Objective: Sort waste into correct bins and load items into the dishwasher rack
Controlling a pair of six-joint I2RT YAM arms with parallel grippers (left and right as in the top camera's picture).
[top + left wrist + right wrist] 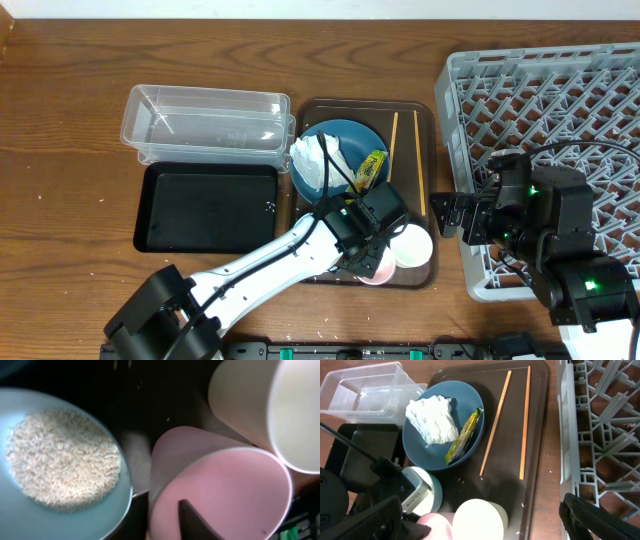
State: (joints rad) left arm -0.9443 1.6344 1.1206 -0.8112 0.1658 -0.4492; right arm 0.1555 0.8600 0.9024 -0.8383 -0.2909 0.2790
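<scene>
On the brown rectangular serving tray [506,480], the left gripper [368,250] has 1 dark finger [192,520] inside the small pink-lined cup [235,485], just beside the pale cream cup [280,405] and the pale round bowl [20,515] of loose white rice grains [60,460]; I cannot tell whether it is clenched on the rim. The right gripper [450,213] hangs released, fingers spread wide, between that tray and the large grey lattice plastic rack [560,90]. The brown wooden worktop [60,120] also carries a clear rectangular plastic tub [205,122] and a shallow black rectangular tray [208,205], touching each other, left of the serving tray.
</scene>
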